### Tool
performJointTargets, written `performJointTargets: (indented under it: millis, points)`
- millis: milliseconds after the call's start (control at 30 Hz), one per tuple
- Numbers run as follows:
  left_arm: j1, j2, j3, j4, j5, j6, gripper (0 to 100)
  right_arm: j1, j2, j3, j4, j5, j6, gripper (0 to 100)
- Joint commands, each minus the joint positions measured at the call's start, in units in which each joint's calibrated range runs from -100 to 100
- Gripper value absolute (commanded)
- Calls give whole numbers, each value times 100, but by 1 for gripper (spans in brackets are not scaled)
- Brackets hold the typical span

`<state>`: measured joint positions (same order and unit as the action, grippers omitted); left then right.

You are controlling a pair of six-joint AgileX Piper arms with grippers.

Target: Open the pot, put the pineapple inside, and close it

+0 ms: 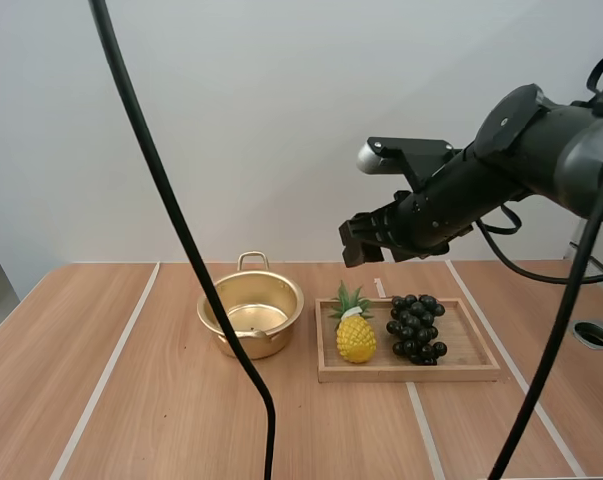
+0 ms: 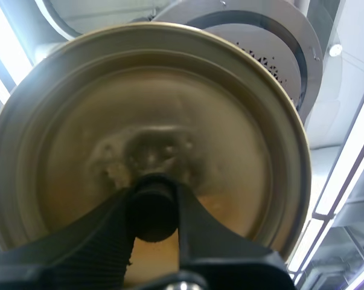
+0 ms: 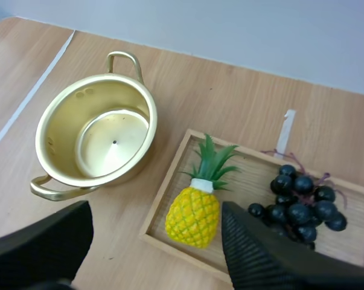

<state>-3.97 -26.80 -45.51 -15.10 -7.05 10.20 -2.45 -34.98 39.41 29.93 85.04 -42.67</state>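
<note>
The light wooden table [image 1: 131,400], crossed by white tape lines, is carrying everything. My right arm is reaching out high above its right half, and my right gripper [image 1: 354,245] is hovering well above the shallow rectangular wooden tray [image 1: 411,375], touching nothing. In the right wrist view its two black fingers [image 3: 254,254] are standing wide apart, ribbed faces turned to each other, and the tray's left end is showing in the gap between them.

The tray is sitting just right of the round golden metal pot [image 1: 276,340], near it but not touching. The pot is standing upright with its mouth open upward and its shiny bare bottom showing. One loop handle is pointing to the far wall and the other towards me.

I am holding the golden round metal lid [image 2: 169,109] up in my left gripper [image 2: 153,199]. Its fingers are clamping the lid's black knob [image 2: 150,217] between them.

The yellow plastic pineapple [image 1: 355,335] is lying in the tray's left end, the end nearest the pot, with its green leafy crown pointing to the far edge. The bunch of dark grapes [image 1: 415,328] is lying just beside it on the right, a narrow strip of tray floor showing between the two.
</note>
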Motion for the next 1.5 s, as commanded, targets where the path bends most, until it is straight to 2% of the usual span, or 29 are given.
performJointTargets:
  millis: [0, 300, 467, 667, 967, 1133, 1300, 1467]
  points:
    - [-10, 3, 3, -87, -178, -67, 0, 4, 430, 5, 253, 111, -14, 100]
    - [-10, 3, 3, -87, -61, -67, 0, 4, 1581, 5, 232, -11, -75, 100]
    - [-10, -2, 3, 0, -127, -51, 0, 4, 1814, 5, -20, -476, -89, 100]
    - [-10, -2, 3, 40, -112, -51, 0, 4, 2081, 5, -283, -456, -89, 100]
    - [-10, -2, 3, 40, -112, -51, 0, 29, 2527, 20, -245, -456, -223, 100]
    - [-10, -2, 3, 40, -112, -51, 0, 241, 2750, 20, -245, -477, -253, 100]
    - [-10, -2, 3, 40, -112, -51, 0, 543, 2884, 31, -299, -975, -202, 100]
    - [-10, -2, 3, 67, -93, -51, 0, 719, 3130, 31, -951, -1372, 183, 100]
